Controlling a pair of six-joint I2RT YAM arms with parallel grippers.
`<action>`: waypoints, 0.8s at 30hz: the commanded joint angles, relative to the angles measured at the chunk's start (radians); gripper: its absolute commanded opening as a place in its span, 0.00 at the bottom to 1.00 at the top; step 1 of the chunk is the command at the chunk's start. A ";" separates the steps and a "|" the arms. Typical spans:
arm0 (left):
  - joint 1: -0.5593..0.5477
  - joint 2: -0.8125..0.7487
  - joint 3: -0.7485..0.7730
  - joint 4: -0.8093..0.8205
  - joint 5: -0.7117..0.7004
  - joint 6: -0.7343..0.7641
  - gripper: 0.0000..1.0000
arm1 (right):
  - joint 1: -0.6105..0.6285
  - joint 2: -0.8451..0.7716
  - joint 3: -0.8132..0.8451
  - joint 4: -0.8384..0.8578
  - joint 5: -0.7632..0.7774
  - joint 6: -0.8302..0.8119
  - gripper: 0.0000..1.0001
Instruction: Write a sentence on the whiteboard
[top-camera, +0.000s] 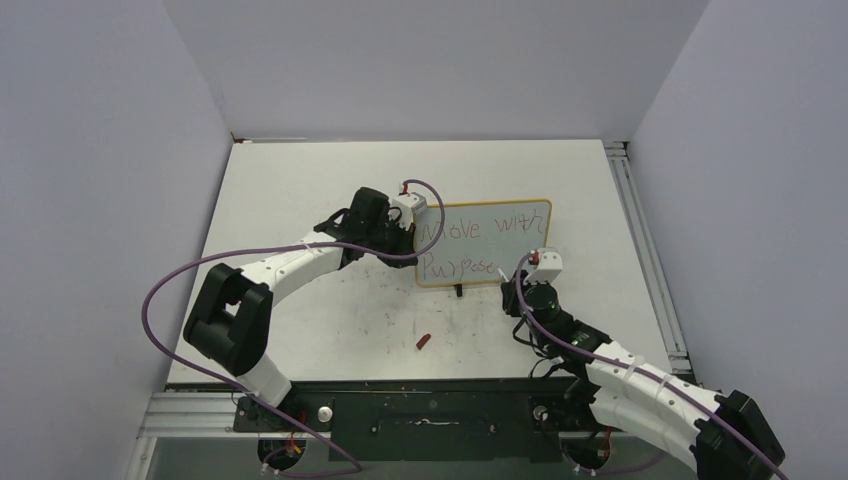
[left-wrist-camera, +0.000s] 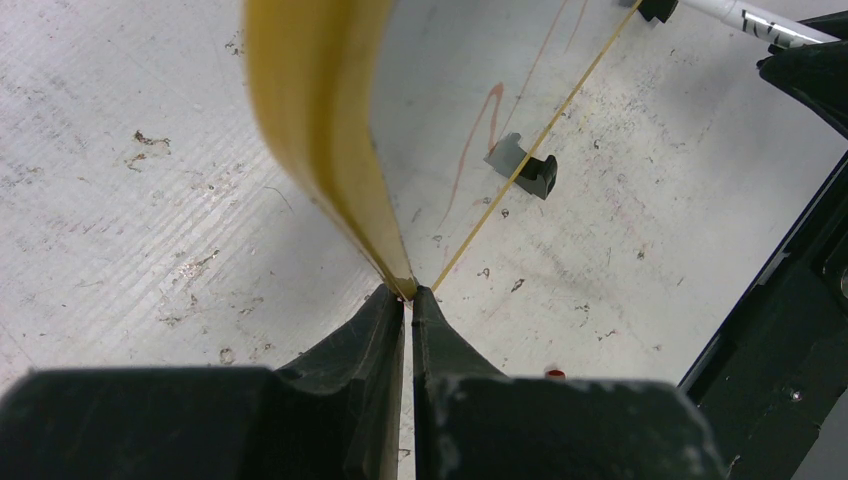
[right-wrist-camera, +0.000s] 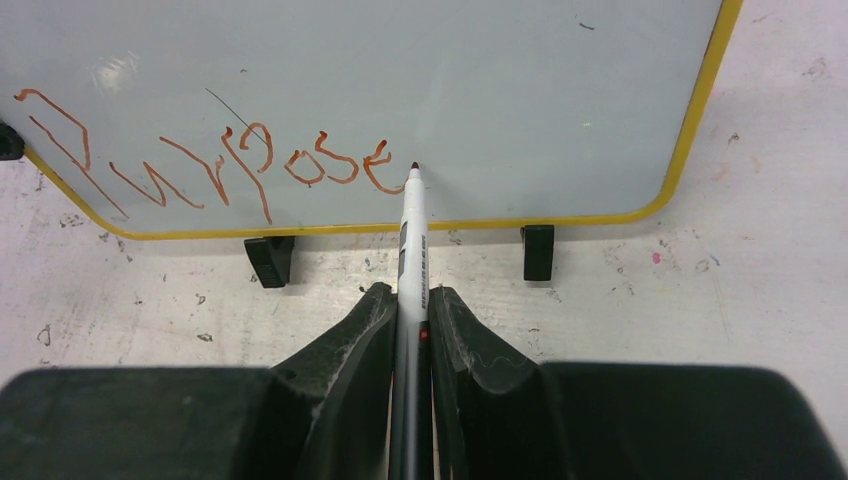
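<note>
The whiteboard (top-camera: 485, 243) stands on the table on two black feet, with a yellow frame. The sentence (top-camera: 470, 247) in reddish-brown marker reads "Move with" over "Purpose"; the lower line (right-wrist-camera: 210, 160) shows in the right wrist view. My left gripper (left-wrist-camera: 410, 292) is shut on the whiteboard's left edge (left-wrist-camera: 330, 130). My right gripper (right-wrist-camera: 408, 292) is shut on a white marker (right-wrist-camera: 410, 240), whose tip (right-wrist-camera: 414, 166) sits at the board face just right of the last "e". The marker also shows in the left wrist view (left-wrist-camera: 745, 17).
A small red marker cap (top-camera: 423, 341) lies on the table in front of the board; it also shows in the left wrist view (left-wrist-camera: 554, 374). The table surface (top-camera: 330, 320) is scuffed and stained. Grey walls stand on the left, right and back.
</note>
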 joint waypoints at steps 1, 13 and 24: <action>0.001 -0.031 0.057 0.023 0.029 -0.002 0.00 | 0.000 -0.032 -0.007 0.015 0.028 0.007 0.05; 0.001 -0.034 0.055 0.021 0.025 -0.002 0.00 | 0.001 -0.106 0.066 -0.076 -0.026 -0.015 0.05; 0.001 -0.036 0.059 0.016 0.017 -0.002 0.00 | -0.003 -0.107 0.125 -0.210 -0.005 0.006 0.05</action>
